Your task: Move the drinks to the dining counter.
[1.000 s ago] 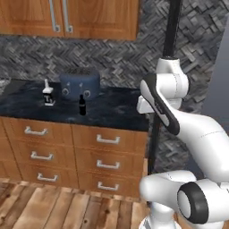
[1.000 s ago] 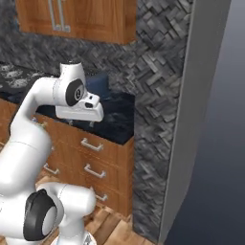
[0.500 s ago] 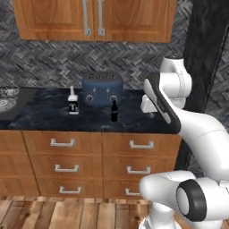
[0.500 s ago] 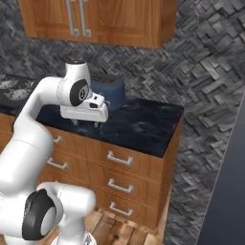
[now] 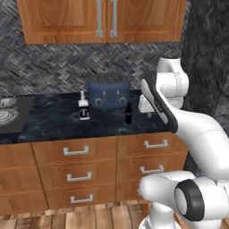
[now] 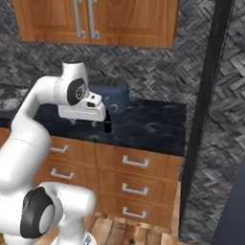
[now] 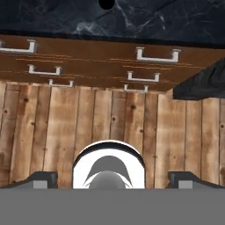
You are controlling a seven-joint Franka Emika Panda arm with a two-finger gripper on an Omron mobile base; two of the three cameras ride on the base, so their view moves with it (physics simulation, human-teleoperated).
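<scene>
Black slim bottle [image 5: 128, 114], clear square bottle [image 5: 83, 107] before blue toaster [image 5: 107, 91].

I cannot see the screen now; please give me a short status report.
Hand open, empty. Squat clear bottle and slim black bottle stand on black marble worktop. Blue toaster behind them.

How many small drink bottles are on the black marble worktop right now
2. The squat clear bottle with a white cap stands left of the blue toaster; the slim black bottle stands in front of its right end. Another may be hidden.
</scene>
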